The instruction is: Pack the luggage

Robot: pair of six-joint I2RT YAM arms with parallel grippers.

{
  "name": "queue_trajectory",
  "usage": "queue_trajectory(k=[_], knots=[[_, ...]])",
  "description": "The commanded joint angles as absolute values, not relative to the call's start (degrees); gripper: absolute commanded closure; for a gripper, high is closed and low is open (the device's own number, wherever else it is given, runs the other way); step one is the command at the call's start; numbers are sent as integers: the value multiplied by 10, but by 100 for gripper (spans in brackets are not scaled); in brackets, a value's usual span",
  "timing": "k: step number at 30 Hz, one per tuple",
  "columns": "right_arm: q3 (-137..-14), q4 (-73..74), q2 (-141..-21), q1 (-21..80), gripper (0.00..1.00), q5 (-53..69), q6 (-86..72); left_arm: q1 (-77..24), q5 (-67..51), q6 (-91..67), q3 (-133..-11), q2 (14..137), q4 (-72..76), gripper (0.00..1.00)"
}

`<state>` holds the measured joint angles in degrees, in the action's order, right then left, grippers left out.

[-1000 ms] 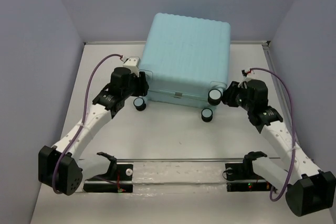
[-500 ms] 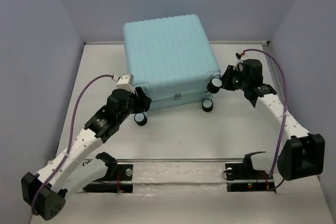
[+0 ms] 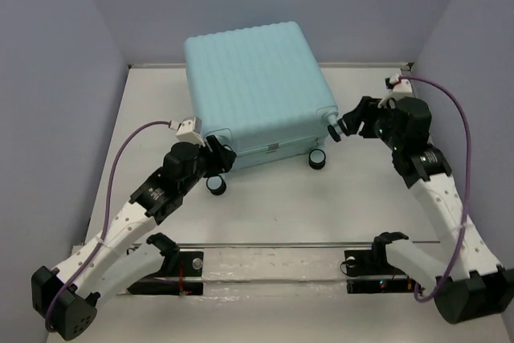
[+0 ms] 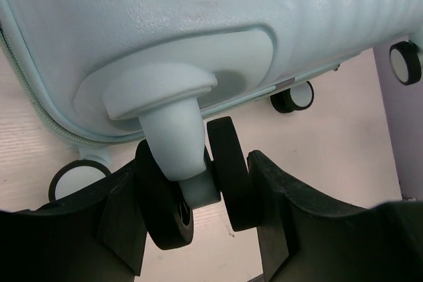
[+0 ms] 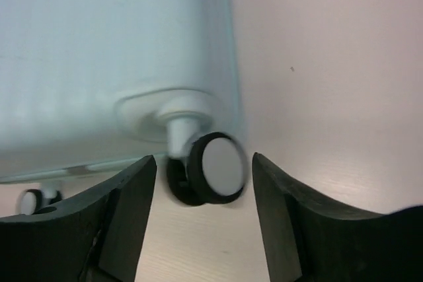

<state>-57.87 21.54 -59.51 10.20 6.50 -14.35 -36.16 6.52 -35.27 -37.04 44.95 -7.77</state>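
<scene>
Luggage (image 3: 257, 90) sits closed on the table (image 3: 265, 214), swung left and slightly away from where it was a second ago; this reads as repositioning, not filling. Left jaws (image 3: 217, 153) pinch the left caster (image 4: 228, 173) between them, arm stretched low and forward. Right arm has drawn back with its elbow raised; right jaws (image 3: 347, 123) are wide, with the right caster (image 5: 217, 166) loose between the tips.

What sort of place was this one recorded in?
Probably a lab robot test cell: plain lavender panels wall in a white table on three sides, a left arm and right arm are mounted on a rail at its near edge, and an aqua suitcase lies on it.
</scene>
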Motion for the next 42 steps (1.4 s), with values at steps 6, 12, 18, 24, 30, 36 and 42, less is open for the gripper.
queue_trajectory(k=[6, 12, 18, 24, 30, 36, 42], knots=[[-380, 10, -439, 122, 87, 269, -205, -401, -89, -333, -374, 429, 72, 94], [-175, -312, -450, 122, 66, 265, -277, -402, -83, -347, -368, 412, 76, 94], [-131, -457, -544, 122, 38, 179, -306, -401, -77, -362, -357, 401, 89, 94], [-122, -610, -650, 122, 37, 156, -296, -402, -75, -392, -338, 381, 106, 94], [-127, -744, -768, 122, 39, 173, -301, -402, -66, -434, -316, 348, 127, 94], [-130, -873, -880, 117, 47, 204, -322, -402, -64, -447, -310, 342, 137, 94], [-142, -923, -926, 117, 59, 228, -330, -402, -64, -441, -317, 348, 129, 94]])
